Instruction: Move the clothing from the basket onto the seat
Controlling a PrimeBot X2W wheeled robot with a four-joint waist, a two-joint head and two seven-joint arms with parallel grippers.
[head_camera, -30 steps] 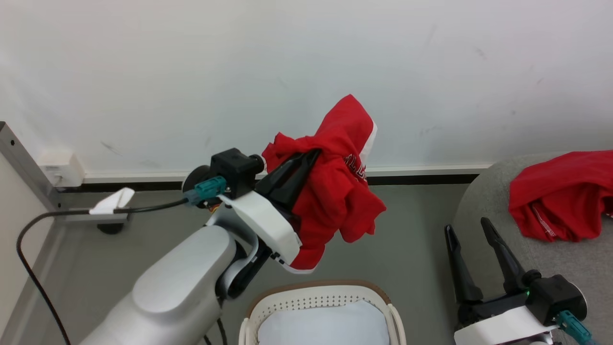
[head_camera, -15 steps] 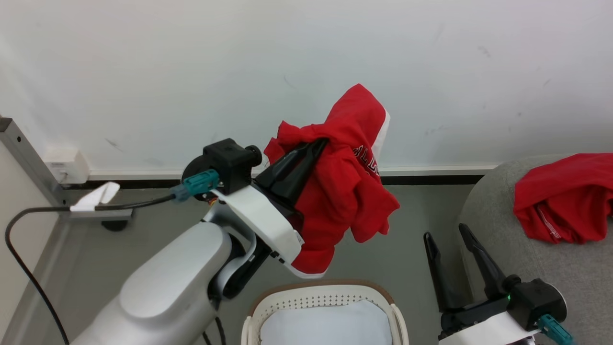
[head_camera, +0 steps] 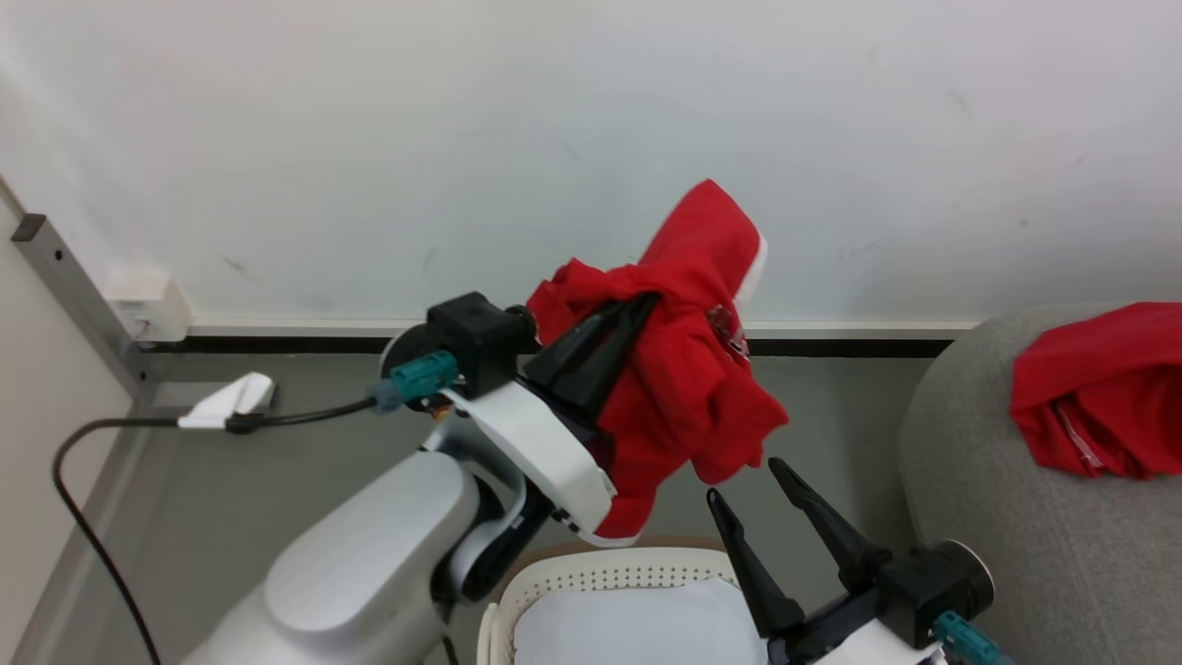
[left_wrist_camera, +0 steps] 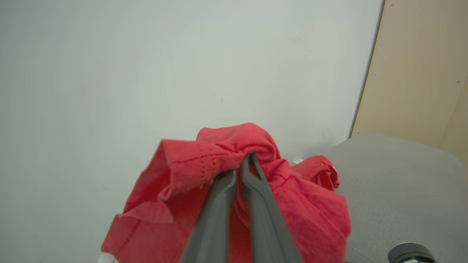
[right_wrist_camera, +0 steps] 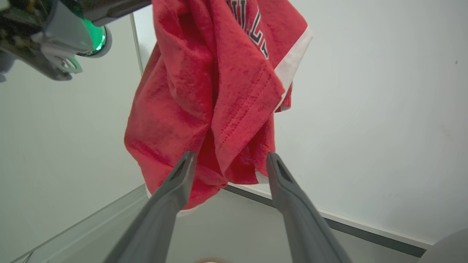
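The left claw (head_camera: 644,305) was clenched on a bunched red garment (head_camera: 688,406), holding it in the air above the far rim of the basket (head_camera: 600,580), in front of the white wall (head_camera: 369,139) and well to the left of the seat (head_camera: 997,545). The right claw (head_camera: 743,478) stood released, its 2 fingers spread just beneath the garment's hanging hem; in the right wrist view the lowest fold hung between the fingertips, though whether either touched it could not be told. A second red garment (head_camera: 1099,397) lay crumpled on the grey seat, apart from both claws.
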